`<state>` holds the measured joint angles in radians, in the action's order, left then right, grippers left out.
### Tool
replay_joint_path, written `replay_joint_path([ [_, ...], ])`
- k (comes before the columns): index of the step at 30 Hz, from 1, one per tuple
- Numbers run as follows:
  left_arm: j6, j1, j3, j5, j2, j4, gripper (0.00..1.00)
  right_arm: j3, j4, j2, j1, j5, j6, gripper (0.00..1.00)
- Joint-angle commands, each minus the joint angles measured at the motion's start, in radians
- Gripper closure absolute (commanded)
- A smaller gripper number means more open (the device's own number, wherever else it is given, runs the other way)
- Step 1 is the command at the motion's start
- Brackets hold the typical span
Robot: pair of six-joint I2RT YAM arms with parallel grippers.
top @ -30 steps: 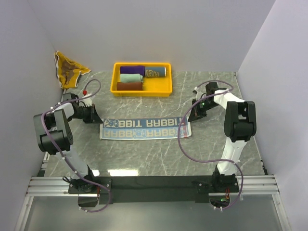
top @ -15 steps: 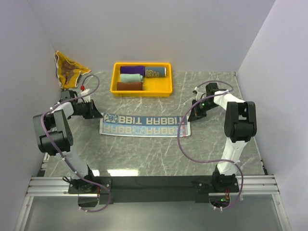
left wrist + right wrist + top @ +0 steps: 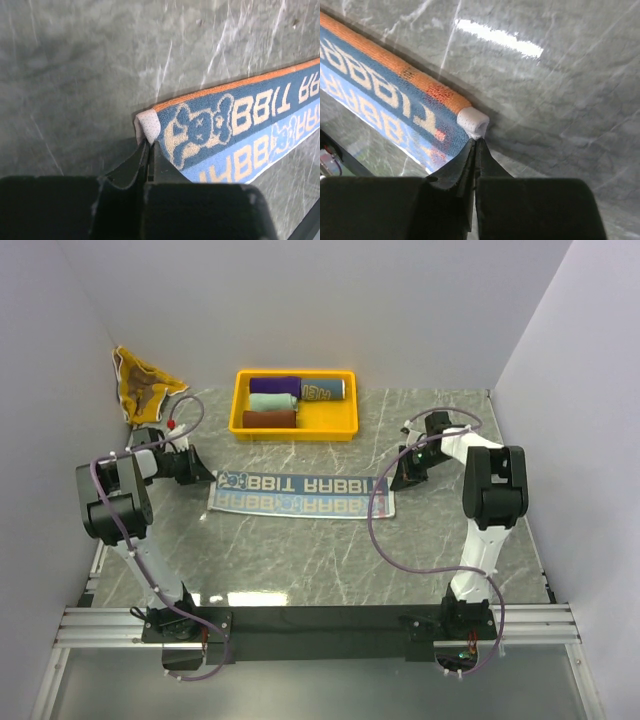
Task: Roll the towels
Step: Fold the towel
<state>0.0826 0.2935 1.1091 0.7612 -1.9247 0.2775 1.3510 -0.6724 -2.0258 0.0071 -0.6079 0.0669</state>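
The blue-grey RABBIT towel [image 3: 300,494] lies as a long strip across the table, with an orange edge on its far side. My left gripper [image 3: 205,477] is shut on its left white corner, seen in the left wrist view [image 3: 149,144] with the towel [image 3: 225,125] running off to the right. My right gripper [image 3: 399,480] is shut on the right white corner, seen in the right wrist view [image 3: 476,142] with the towel [image 3: 395,95] running off to the left. The brown and yellow towel [image 3: 141,388] lies crumpled at the back left corner.
A yellow tray [image 3: 240,426] stands behind the strip and holds rolled purple [image 3: 275,385], mint [image 3: 272,401], maroon [image 3: 270,419] and blue-grey [image 3: 323,390] towels. Walls close in on the left, right and back.
Both grippers have drawn the RABBIT towel away from the arms' bases, toward the tray. They keep hold of its two ends.
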Motion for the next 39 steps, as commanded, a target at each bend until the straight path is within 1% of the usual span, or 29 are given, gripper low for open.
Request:
replay_joint_path([
  [1,-0.008,-0.004,0.060,-0.051,-0.037,-0.029,0.96,0.063,0.001,-0.027,0.002,0.063,-0.009,0.96],
  [2,-0.001,-0.005,0.073,-0.051,-0.040,-0.014,0.86,0.077,-0.019,-0.028,0.004,0.068,0.002,0.93],
  [3,0.006,-0.005,0.093,-0.053,-0.036,0.024,0.80,0.109,-0.067,-0.030,0.004,0.077,0.007,0.89],
  [4,0.026,-0.005,0.100,-0.062,-0.024,0.040,0.74,0.126,-0.093,-0.019,0.004,0.091,0.025,0.74],
  [5,0.040,-0.005,0.107,-0.069,0.012,0.055,0.65,0.138,-0.114,-0.007,0.001,0.108,0.036,0.66],
  [7,0.078,-0.004,0.130,-0.094,0.058,0.117,0.58,0.161,-0.151,0.048,-0.002,0.187,0.069,0.58],
  [9,0.103,-0.004,0.133,-0.109,0.128,0.162,0.57,0.169,-0.173,0.090,-0.002,0.271,0.082,0.55],
  [10,0.114,-0.004,0.129,-0.115,0.151,0.176,0.56,0.172,-0.184,0.119,-0.002,0.284,0.085,0.52],
  [12,0.123,-0.008,0.103,-0.118,0.210,0.195,0.52,0.178,-0.211,0.131,-0.002,0.274,0.085,0.51],
  [13,0.117,-0.008,0.089,-0.120,0.225,0.198,0.41,0.175,-0.239,0.131,-0.001,0.222,0.077,0.48],
  [14,0.108,-0.008,0.077,-0.123,0.246,0.195,0.39,0.171,-0.246,0.128,-0.001,0.194,0.068,0.48],
  [16,0.085,-0.007,0.038,-0.115,0.259,0.180,0.38,0.143,-0.240,0.104,0.005,0.118,0.039,0.47],
  [20,0.051,-0.007,-0.005,-0.105,0.271,0.150,0.39,0.123,-0.207,0.032,0.037,0.065,-0.002,0.46],
  [24,0.055,-0.008,-0.028,-0.106,0.293,0.150,0.39,0.125,-0.156,-0.010,0.089,0.083,-0.022,0.49],
  [30,0.072,-0.007,-0.051,-0.123,0.323,0.161,0.39,0.132,-0.124,-0.065,0.155,0.134,-0.044,0.50],
  [32,0.069,-0.008,-0.052,-0.123,0.332,0.160,0.39,0.142,-0.125,-0.083,0.178,0.152,-0.047,0.54],
  [35,0.057,-0.007,-0.051,-0.125,0.339,0.154,0.39,0.145,-0.128,-0.106,0.189,0.186,-0.059,0.71],
  [36,0.051,-0.008,-0.049,-0.126,0.339,0.152,0.39,0.145,-0.134,-0.108,0.191,0.188,-0.061,0.81],
  [39,0.043,-0.008,-0.046,-0.125,0.345,0.150,0.39,0.152,-0.168,-0.081,0.186,0.220,-0.050,1.00],
])
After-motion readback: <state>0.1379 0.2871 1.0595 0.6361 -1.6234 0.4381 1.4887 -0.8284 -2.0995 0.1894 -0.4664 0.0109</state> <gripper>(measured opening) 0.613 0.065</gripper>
